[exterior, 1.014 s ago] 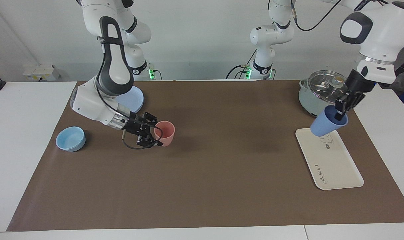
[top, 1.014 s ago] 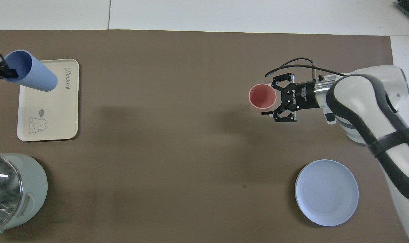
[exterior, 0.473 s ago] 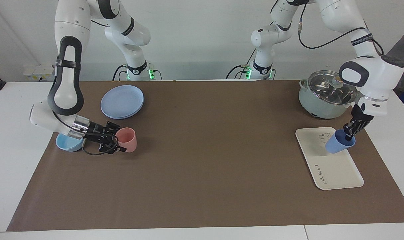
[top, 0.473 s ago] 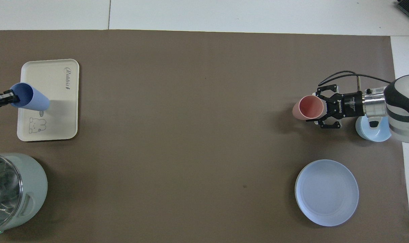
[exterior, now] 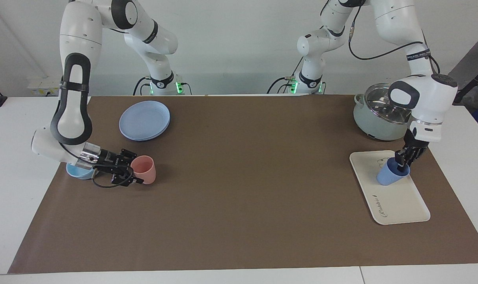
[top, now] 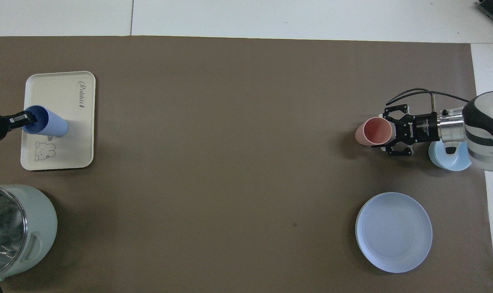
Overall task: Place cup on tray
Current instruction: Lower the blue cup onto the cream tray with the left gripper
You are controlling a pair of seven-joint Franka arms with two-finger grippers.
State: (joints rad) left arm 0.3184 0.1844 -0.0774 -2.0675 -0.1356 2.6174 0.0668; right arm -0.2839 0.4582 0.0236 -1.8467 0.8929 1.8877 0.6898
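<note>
The blue cup (exterior: 389, 174) sits on the cream tray (exterior: 396, 205), close to the little bear drawing at the tray's end nearer the robots. You can see it leans a bit instead of standing straight. The left gripper (exterior: 404, 159) is right at the cup's rim, with one finger (exterior: 399, 161) dipping inside the mouth of the cup. You cannot tell whether those fingers pinch the rim or have let go.

Next to the tray, nearer the robots, stands the grey pot (exterior: 375, 118) with a glass lid.

Well away from the tray, toward the right arm's end of the table, the right gripper (exterior: 135, 177) is clamped around the sides of a pink cup (exterior: 144, 169), low over the brown mat (exterior: 239, 197). A light-blue bowl (exterior: 78, 172) peeks out under that arm. A round blue plate (exterior: 144, 120) lies nearer the robots than the pink cup.
</note>
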